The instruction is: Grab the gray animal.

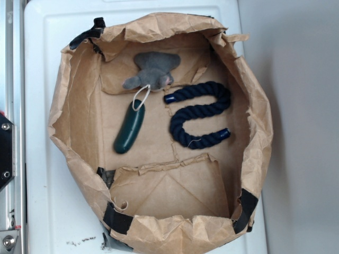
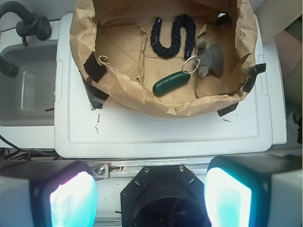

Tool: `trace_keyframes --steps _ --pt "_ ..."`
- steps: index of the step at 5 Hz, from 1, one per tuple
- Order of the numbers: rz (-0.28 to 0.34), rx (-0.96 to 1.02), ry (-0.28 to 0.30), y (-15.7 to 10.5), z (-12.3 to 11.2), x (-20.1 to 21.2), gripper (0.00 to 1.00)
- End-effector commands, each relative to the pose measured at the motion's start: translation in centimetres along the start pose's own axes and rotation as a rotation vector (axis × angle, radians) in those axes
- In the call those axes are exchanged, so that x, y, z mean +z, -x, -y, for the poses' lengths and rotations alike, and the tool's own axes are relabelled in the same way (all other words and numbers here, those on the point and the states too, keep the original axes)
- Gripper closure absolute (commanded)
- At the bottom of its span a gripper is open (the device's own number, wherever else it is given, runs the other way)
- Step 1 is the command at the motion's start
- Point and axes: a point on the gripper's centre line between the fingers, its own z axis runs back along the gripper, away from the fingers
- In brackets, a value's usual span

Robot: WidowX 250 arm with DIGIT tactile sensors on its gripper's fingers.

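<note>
White plastic forms the bench [image 1: 47, 206] top, and a crumpled brown paper bag [image 1: 69, 121] with its rim rolled down sits on it, black tape at several corners. Taking the bag as the landmark in the exterior view: toward the left of its floor lies a dark green pickle-shaped toy [image 1: 129, 131], tilted, with a white loop [image 1: 140, 98] at its upper end. Just above that loop, against the bag's far wall, rests the gray animal [image 1: 152, 70], its lower edge touching the loop, a small pink patch on its right side. To the right of both, a navy rope [image 1: 200, 114] bends in an S across the bag's floor, close to the animal but apart from it. In the wrist view the pincer [image 2: 150, 196] hangs well outside the bag, its two fingers [image 2: 73, 196] spread wide with nothing between them.
</note>
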Motion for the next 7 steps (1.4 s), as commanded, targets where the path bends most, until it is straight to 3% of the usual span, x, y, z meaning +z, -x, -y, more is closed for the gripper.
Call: trace_keyframes --steps 1,2,3,4,5,7 --pt "0.000 0.000 0.000 0.0 0.0 0.0 0.00" --pt "-0.014 -0.030 0.013 -4.7 2.1 -1.9 0.00" --pt "-0.047 -0.078 0.028 -9.3 3.2 -4.6 0.00" --pt "-0.039 -0.147 0.047 -13.3 3.2 -6.5 0.00" --pt "-0.060 -0.232 0.135 -15.7 1.5 -7.4 0.00" --pt "-0.060 -0.232 0.135 -15.7 1.5 -7.4 0.00"
